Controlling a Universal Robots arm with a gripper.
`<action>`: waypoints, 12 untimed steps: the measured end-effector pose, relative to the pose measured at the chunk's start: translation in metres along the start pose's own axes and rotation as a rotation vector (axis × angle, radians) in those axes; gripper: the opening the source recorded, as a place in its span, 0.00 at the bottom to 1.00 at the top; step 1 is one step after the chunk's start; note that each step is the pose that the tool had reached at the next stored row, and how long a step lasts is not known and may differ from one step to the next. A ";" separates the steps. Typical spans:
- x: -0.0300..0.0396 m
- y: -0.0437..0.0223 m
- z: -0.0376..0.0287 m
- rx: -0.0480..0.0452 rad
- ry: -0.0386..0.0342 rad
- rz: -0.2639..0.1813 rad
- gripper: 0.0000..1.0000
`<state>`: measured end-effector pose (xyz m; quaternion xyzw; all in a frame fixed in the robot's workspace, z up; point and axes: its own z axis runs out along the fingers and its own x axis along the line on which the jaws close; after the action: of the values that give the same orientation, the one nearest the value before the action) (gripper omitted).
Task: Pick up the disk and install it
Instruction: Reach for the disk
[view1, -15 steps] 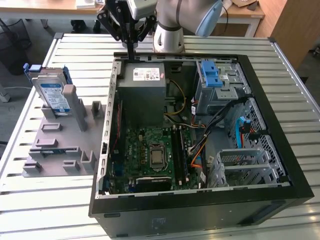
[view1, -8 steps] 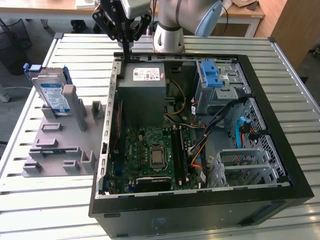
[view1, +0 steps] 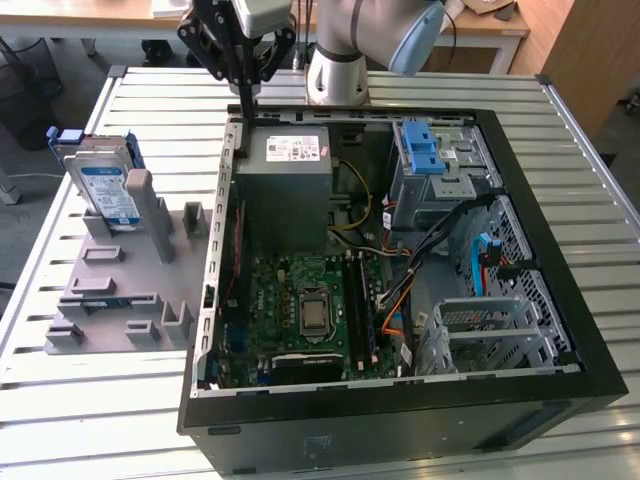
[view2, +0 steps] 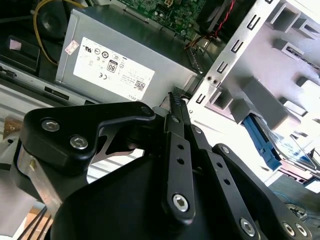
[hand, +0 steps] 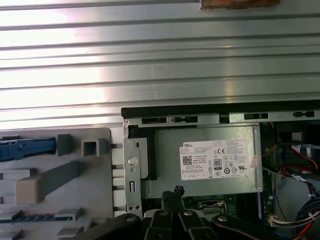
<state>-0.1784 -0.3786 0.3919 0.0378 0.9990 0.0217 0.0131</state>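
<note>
The disk stands on edge in a grey holder at the exterior view's left, its white-and-blue label facing out and blue plastic around it. Its blue bracket also shows in the second wrist view and in the first wrist view. My gripper hangs over the open computer case's back corner, beside the power supply, well apart from the disk. Its black fingers are shut together with nothing between them in both wrist views.
The open black computer case lies on a slatted metal table. Inside are a grey power supply box, a motherboard, a drive cage with a blue handle, loose cables and a bare metal bay.
</note>
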 end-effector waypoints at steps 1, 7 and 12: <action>0.0009 -0.0001 0.0000 0.0001 0.0001 0.000 0.11; 0.0062 -0.0003 0.0004 0.0000 0.0001 0.000 0.11; 0.0101 -0.0003 0.0008 0.0000 0.0000 0.000 0.11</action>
<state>-0.1885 -0.3781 0.3909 0.0379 0.9990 0.0217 0.0131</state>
